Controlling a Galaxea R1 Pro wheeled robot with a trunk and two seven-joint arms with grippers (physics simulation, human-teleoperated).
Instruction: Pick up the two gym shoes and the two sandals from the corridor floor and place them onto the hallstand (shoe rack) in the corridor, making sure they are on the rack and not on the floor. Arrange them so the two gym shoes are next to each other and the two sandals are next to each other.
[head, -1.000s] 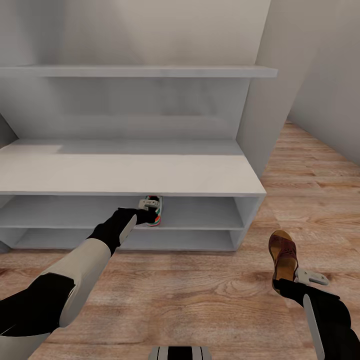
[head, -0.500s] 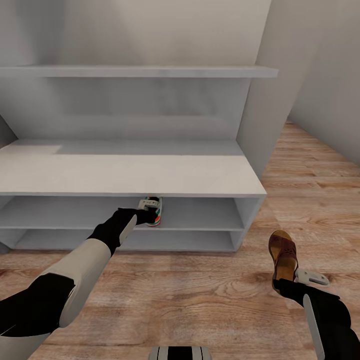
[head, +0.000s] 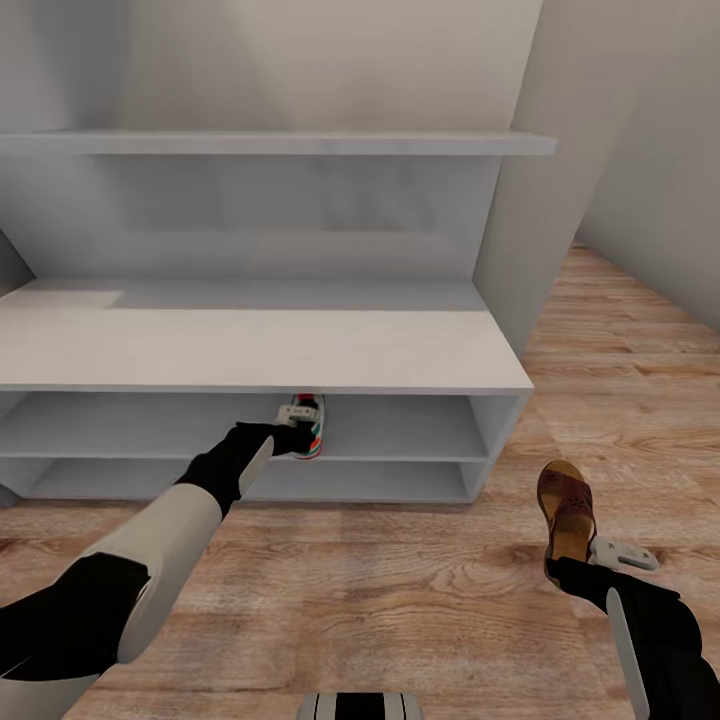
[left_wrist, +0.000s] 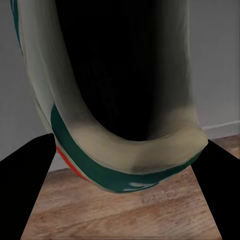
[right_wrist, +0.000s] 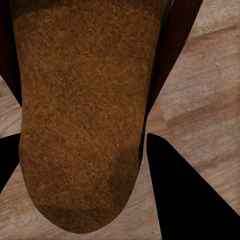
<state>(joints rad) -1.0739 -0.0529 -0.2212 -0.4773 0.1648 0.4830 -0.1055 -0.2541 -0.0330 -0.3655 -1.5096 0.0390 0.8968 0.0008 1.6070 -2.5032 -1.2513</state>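
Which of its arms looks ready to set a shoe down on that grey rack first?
The left. Its fingers already hold the sneaker at the upper open shelf of the rack, under the top board. The right fingers hold a sandal out over the wood floor, short of the rack.

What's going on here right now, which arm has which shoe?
The left gripper holds a white sneaker with green stripes and red-orange accents at the front edge of the light grey shoe rack's upper open shelf. The right gripper holds a dark brown leather sandal with a tan footbed out over the wood-grain plank floor, off to the rack's right. The rack's top surface is bare.
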